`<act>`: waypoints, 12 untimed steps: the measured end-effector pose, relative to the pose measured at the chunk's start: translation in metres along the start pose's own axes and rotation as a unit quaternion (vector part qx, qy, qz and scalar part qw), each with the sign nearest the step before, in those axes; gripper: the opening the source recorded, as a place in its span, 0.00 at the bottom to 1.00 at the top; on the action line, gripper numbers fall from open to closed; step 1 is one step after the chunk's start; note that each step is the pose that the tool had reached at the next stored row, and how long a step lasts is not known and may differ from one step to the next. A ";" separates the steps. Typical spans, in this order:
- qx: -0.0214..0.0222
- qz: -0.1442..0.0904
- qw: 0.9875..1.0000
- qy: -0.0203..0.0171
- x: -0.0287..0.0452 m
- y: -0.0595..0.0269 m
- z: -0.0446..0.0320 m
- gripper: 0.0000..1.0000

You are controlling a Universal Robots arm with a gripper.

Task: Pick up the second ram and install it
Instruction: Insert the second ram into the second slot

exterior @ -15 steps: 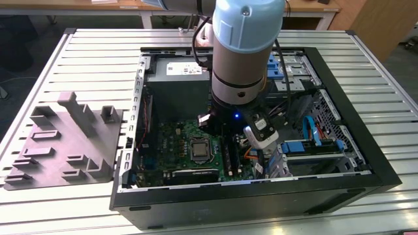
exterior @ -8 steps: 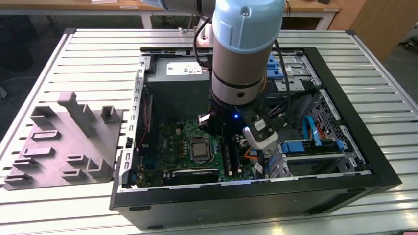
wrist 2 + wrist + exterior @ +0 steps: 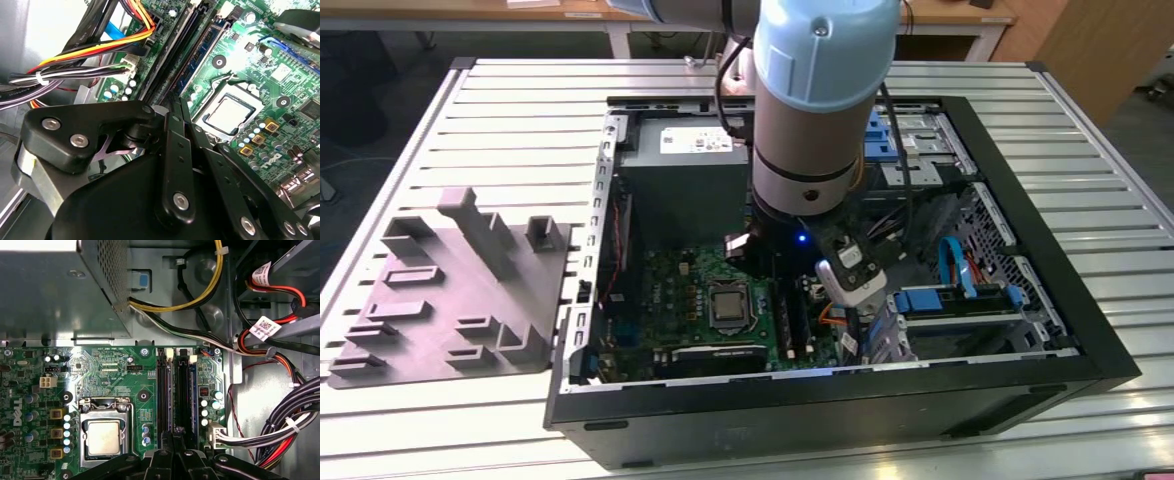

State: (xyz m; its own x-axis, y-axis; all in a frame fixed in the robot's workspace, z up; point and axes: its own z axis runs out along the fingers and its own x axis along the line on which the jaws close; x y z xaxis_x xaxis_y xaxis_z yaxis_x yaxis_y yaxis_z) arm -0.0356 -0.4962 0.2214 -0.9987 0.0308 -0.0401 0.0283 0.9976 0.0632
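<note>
The second ram [image 3: 201,49] is a thin blue-green stick standing on edge in a black slot beside the processor socket [image 3: 227,114]. In the first wrist view the second ram [image 3: 172,390] appears as a narrow strip among the slot rails. My gripper [image 3: 175,103] has its two black fingers drawn together, and their tips lie in line with one end of the stick, right over it. I cannot tell whether they touch it. In the exterior view my gripper [image 3: 774,268] reaches down into the open computer case over the motherboard [image 3: 674,290].
Bundled power cables [image 3: 295,425] lie just beside the slots, and the grey power supply box [image 3: 50,290] stands beyond them. The black case walls [image 3: 854,400] enclose the work area. A grey moulded fixture [image 3: 454,290] sits on the slatted table at the exterior view's left.
</note>
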 end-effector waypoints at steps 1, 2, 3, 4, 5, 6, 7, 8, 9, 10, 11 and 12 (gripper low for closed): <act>0.000 0.000 1.000 0.000 0.0000 0.0000 0.0005 0.11; 0.000 0.000 1.000 0.000 0.0001 -0.0001 0.0007 0.11; 0.000 0.000 1.000 0.000 0.0001 -0.0001 0.0008 0.11; 0.000 0.000 1.000 0.000 0.0001 -0.0001 0.0008 0.11; 0.000 0.000 1.000 0.000 0.0001 -0.0001 0.0009 0.11; 0.000 0.000 1.000 0.000 0.0001 -0.0001 0.0012 0.11; 0.000 0.000 1.000 0.000 0.0002 -0.0001 0.0014 0.11; 0.000 0.000 1.000 0.000 0.0002 0.0000 0.0019 0.11; 0.000 0.000 1.000 0.000 0.0002 0.0001 0.0022 0.11; 0.000 0.000 1.000 0.000 0.0002 0.0002 0.0024 0.11; 0.000 0.000 1.000 0.000 0.0002 0.0003 0.0026 0.11; 0.000 0.000 1.000 0.000 0.0003 0.0004 0.0028 0.11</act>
State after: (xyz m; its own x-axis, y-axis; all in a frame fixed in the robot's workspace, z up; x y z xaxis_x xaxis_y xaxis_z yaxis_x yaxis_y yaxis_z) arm -0.0357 -0.4956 0.2186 -0.9987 0.0308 -0.0401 0.0282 0.9976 0.0632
